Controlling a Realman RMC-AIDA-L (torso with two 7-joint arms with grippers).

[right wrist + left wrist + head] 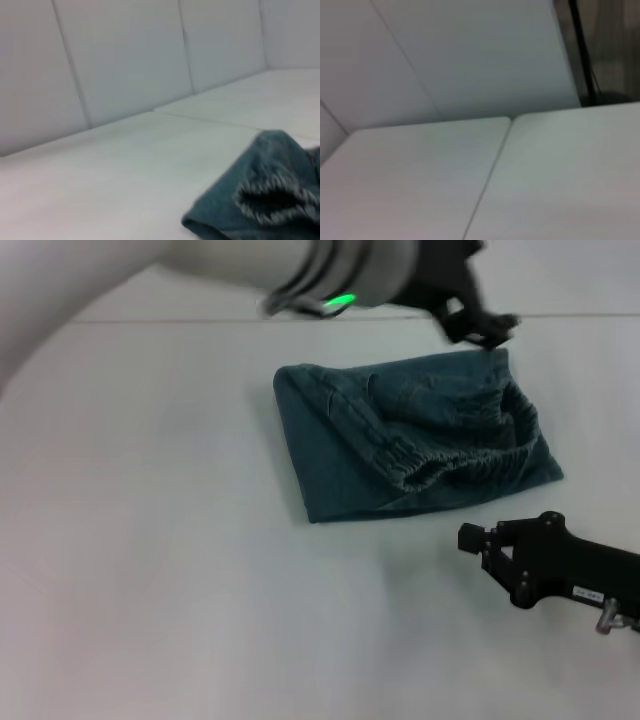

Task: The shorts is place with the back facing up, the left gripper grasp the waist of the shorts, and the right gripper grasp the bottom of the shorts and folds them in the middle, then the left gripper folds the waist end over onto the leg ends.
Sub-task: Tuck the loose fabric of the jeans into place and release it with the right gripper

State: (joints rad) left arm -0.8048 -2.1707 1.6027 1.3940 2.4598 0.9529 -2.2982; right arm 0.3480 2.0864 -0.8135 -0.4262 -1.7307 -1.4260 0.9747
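- The white table (180, 570) carries one thing: the denim shorts (400, 440), lying right of the middle and toward the far edge, already folded into a compact, roughly square bundle.
- The elastic waistband (455, 465) shows gathered on top of the bundle, toward its near right side, so I judge that the last fold is made and the step in hand is moving in to grip the bundle from both sides.
- The left arm reaches across the far side; the left gripper (482, 325) hangs high above the table, clear of the bundle. Its fingers are not pinched on cloth; whether they are apart I cannot tell.
- To finish well, that gripper should open fully before it comes down, then grip the left end of the bundle; any sideways drag would pull the top layer open.
- The right gripper (492, 552) sits low over the table near the right edge, just in front of the bundle and apart from it, fingers nearly shut and holding nothing.
- It still has a part to play; it is to grip the right end of the bundle.
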